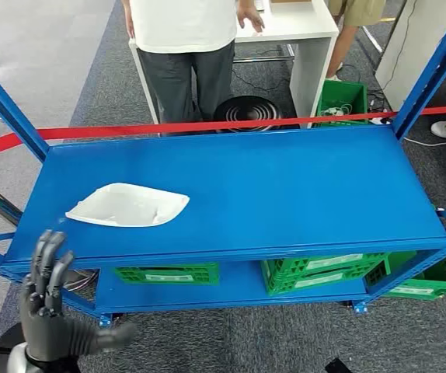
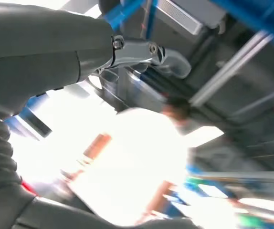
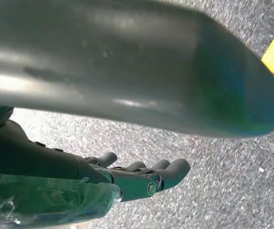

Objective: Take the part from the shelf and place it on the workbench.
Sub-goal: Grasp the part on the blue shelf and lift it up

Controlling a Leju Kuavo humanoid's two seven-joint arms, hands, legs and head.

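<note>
A flat, white, leaf-shaped part [image 1: 128,206] lies on the blue shelf [image 1: 279,186] just ahead of the left robot hand [image 1: 50,307], whose fingers are spread and empty, while the right robot hand [image 3: 142,179] hangs over grey carpet [image 3: 218,181], fingers extended, holding nothing.
</note>
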